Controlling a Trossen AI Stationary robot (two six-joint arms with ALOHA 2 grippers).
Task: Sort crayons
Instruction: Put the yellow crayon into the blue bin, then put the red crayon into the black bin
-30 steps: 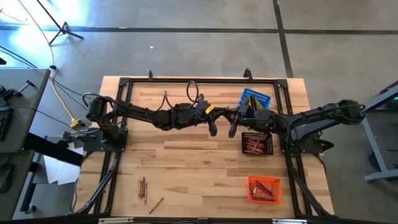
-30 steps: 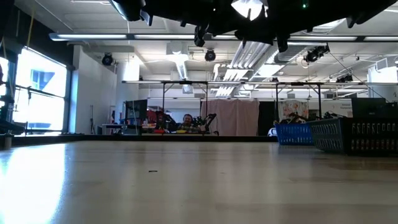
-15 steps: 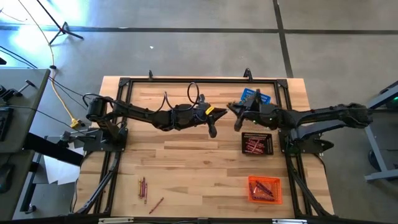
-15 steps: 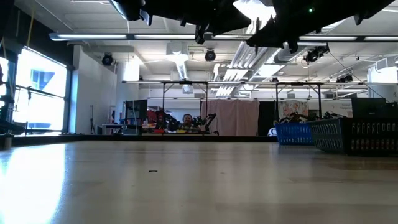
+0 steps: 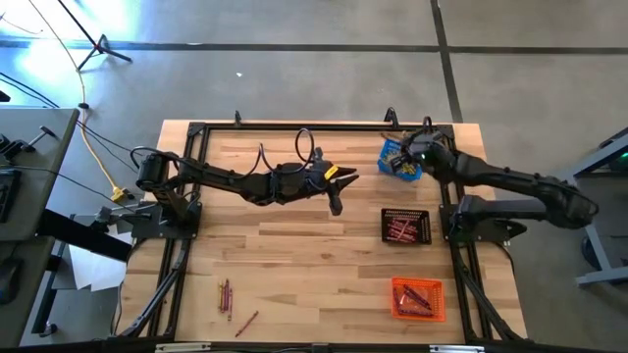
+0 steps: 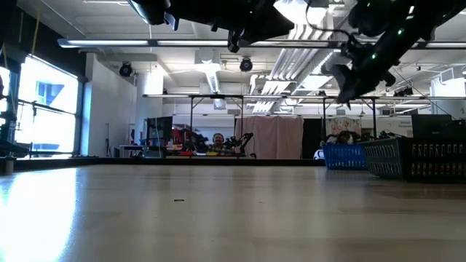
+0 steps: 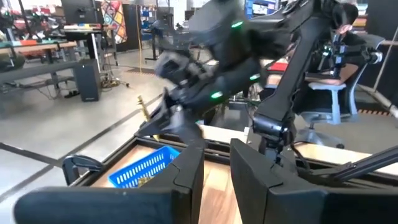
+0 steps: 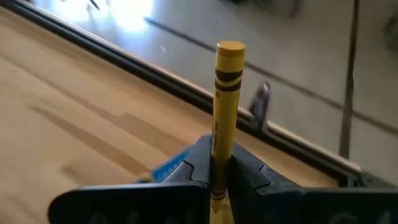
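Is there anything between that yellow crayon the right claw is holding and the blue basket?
Nothing visible. The right gripper is shut on the yellow crayon and, from above, hangs right over the blue basket, whose top is open.

The surface (image 5: 294, 255) is pale wood planks with a black frame (image 5: 186, 245) lying along its edges. A blue basket (image 5: 396, 157) sits at the far right corner, a black basket (image 5: 405, 226) near the right edge, an orange basket (image 5: 418, 298) toward the near right corner. Loose crayons (image 5: 228, 297) lie near the near left corner.
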